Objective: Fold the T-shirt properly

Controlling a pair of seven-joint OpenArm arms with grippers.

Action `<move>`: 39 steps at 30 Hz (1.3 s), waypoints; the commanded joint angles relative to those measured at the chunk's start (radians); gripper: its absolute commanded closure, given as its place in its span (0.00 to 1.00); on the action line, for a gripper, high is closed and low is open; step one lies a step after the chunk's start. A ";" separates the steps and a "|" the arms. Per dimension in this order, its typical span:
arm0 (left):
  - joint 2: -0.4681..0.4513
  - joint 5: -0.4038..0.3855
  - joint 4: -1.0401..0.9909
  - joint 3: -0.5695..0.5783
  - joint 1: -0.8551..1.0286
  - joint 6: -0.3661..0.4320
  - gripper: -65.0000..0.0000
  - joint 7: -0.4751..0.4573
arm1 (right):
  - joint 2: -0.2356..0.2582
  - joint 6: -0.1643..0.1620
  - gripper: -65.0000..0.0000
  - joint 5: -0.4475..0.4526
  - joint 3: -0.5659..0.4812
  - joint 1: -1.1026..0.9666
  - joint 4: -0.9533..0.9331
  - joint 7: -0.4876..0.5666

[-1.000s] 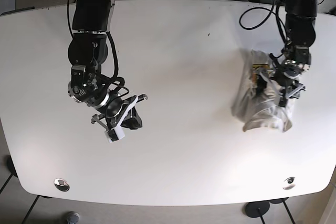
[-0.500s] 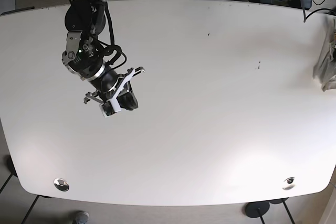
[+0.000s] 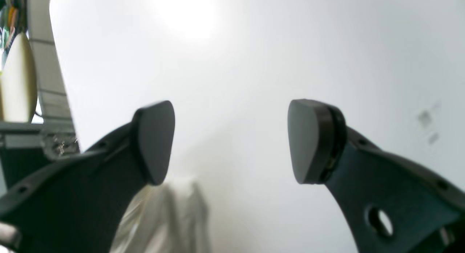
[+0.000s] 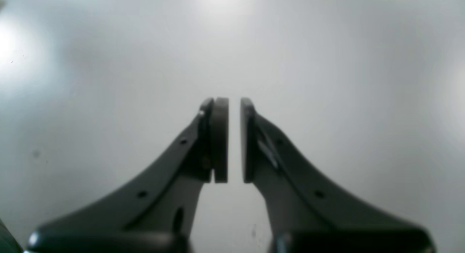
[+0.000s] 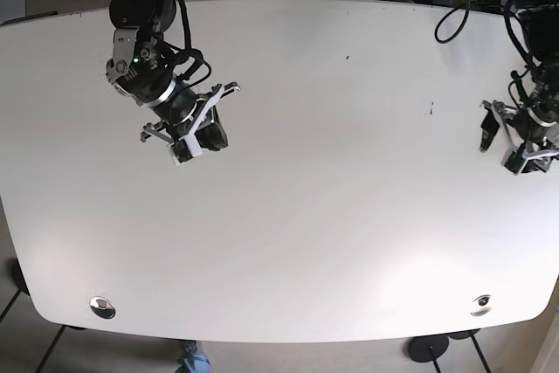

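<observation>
The left gripper, jaws apart, has dropped the T-shirt; the right gripper, nearly closed, holds nothing, so folding must restart.

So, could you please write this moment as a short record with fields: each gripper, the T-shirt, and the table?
left gripper: open, nothing between the pads, over the table in the base view
right gripper: pads nearly together, thin gap, holding nothing
T-shirt: pale blurred cloth low in the left wrist view; not seen in the base view
table: white
fold: not done
</observation>
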 commanded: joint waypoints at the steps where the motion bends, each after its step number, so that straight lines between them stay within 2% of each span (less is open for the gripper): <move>1: 0.046 -0.015 0.086 0.064 -0.016 0.003 0.32 -0.022 | 0.019 0.003 0.92 0.013 0.005 -0.008 0.016 0.026; 3: 0.115 -0.015 0.095 0.122 -0.016 0.021 0.32 -0.025 | 0.033 0.002 0.92 0.013 0.038 -0.015 0.016 0.028; 6: 0.193 -0.015 0.106 0.213 -0.016 0.109 0.32 -0.026 | 0.046 0.005 0.92 0.013 0.091 -0.017 0.015 0.028; 10: 0.279 -0.014 0.187 0.294 0.035 0.294 0.32 -0.028 | 0.112 0.012 0.92 0.013 0.114 -0.015 -0.025 0.031; 11: 0.307 -0.014 0.238 0.295 0.086 0.364 0.32 -0.054 | 0.134 0.012 0.92 0.013 0.116 -0.024 -0.025 0.031; 12: 0.327 -0.014 0.261 0.295 0.119 0.399 0.32 -0.092 | 0.145 0.012 0.92 0.013 0.116 -0.040 -0.025 0.040; 14: 0.379 -0.014 0.302 0.294 0.234 0.488 0.32 -0.209 | 0.163 0.009 0.92 0.013 0.119 -0.123 -0.004 0.141; 15: 0.400 -0.014 0.327 0.292 0.316 0.546 0.33 -0.275 | 0.162 0.008 0.92 0.013 0.141 -0.187 0.006 0.232; 18: 0.423 -0.014 0.344 0.295 0.469 0.635 0.44 -0.416 | 0.155 0.009 0.92 0.014 0.170 -0.294 0.003 0.388; 21: 0.434 -0.014 0.362 0.294 0.649 0.652 0.46 -0.548 | 0.155 0.009 0.92 0.020 0.171 -0.419 0.010 0.485; 24: 0.434 -0.015 0.377 0.294 0.817 0.652 0.47 -0.628 | 0.154 0.008 0.92 0.023 0.203 -0.541 0.007 0.582; 27: 0.434 -0.018 0.377 0.294 0.949 0.654 0.47 -0.686 | 0.129 0.012 0.92 0.025 0.217 -0.652 0.007 0.640; 33: 0.460 -0.015 0.362 0.297 0.983 0.654 0.47 -0.683 | 0.126 0.012 0.92 0.025 0.208 -0.690 -0.007 0.666; 37: 0.463 -0.018 0.361 0.297 0.919 0.654 0.47 -0.683 | 0.125 0.012 0.92 0.025 0.205 -0.630 0.006 0.661; 39: 0.463 -0.018 0.358 0.297 0.883 0.654 0.47 -0.683 | 0.131 0.012 0.91 0.017 0.168 -0.577 0.007 0.661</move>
